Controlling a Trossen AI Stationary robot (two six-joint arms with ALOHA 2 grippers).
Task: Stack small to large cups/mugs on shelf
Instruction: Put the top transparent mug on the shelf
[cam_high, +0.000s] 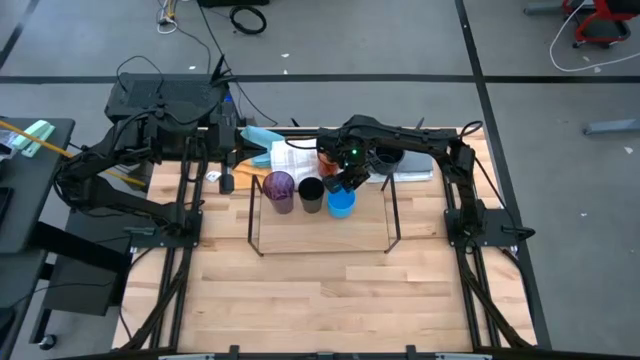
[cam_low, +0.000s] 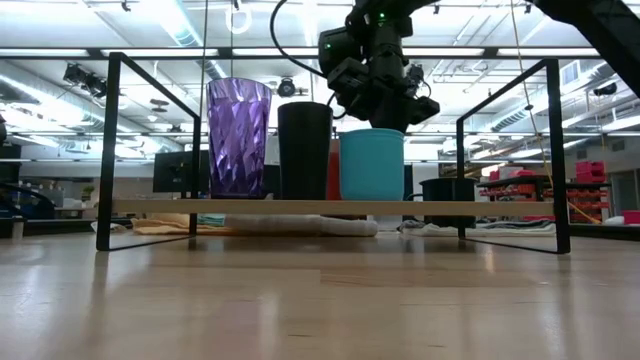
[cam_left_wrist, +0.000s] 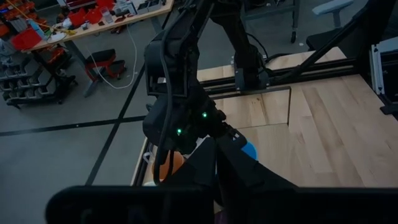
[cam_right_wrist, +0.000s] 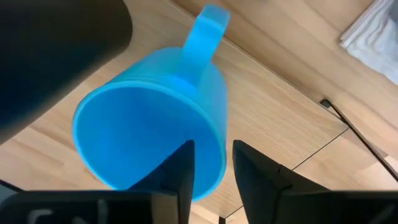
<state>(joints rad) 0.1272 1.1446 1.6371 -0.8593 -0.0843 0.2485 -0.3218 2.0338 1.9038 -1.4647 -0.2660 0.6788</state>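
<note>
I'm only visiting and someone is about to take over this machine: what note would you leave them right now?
Right gripper: over the shelf, fingers straddling the blue cup's rim, a gap showing, so it looks to be letting go.
Left gripper: shut, empty, parked at the table's back left.
Done: purple cup, black cup and blue cup stand in a row on the shelf.
Left: an orange cup and a dark mug wait behind the shelf.

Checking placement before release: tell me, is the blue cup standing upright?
Upright: the blue cup stands level on the shelf, mouth up in the right wrist view.
</note>
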